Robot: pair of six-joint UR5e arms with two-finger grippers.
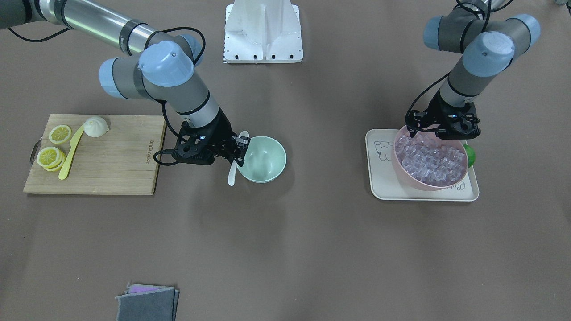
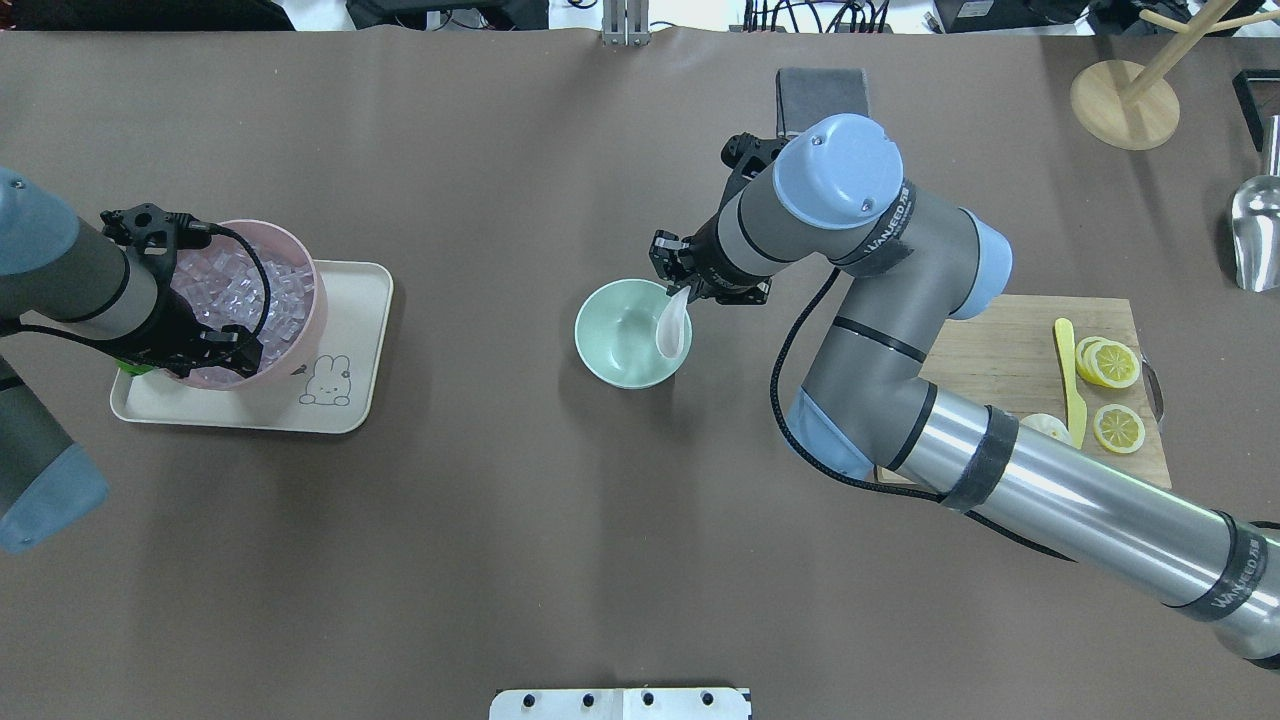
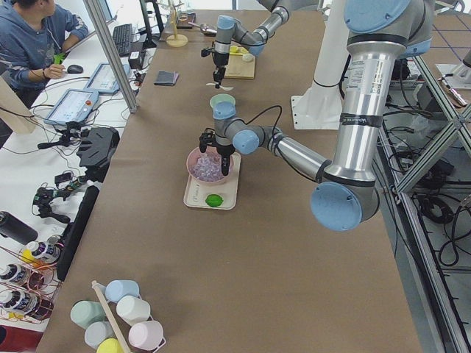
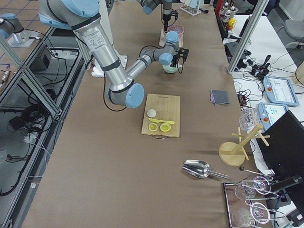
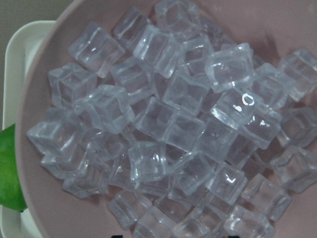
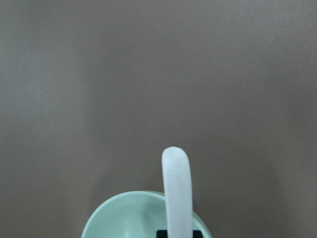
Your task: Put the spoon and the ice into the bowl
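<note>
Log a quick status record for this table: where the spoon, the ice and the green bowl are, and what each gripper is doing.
spoon: held by the right gripper, hanging at the bowl's rim, not yet let go
bowl: on the table between the arms, nothing lying inside
ice: piled in the pink bowl on the tray
left gripper: over the pink bowl's ice; part open
right gripper: shut on the spoon
task status: neither spoon nor ice lies in the bowl

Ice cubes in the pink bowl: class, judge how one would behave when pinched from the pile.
Probably slippery: the ice cubes look glossy and smooth-faced. Likely stiff, since edges look crisp. Neighbours may shift, as they lie loosely heaped in the pink bowl.
</note>
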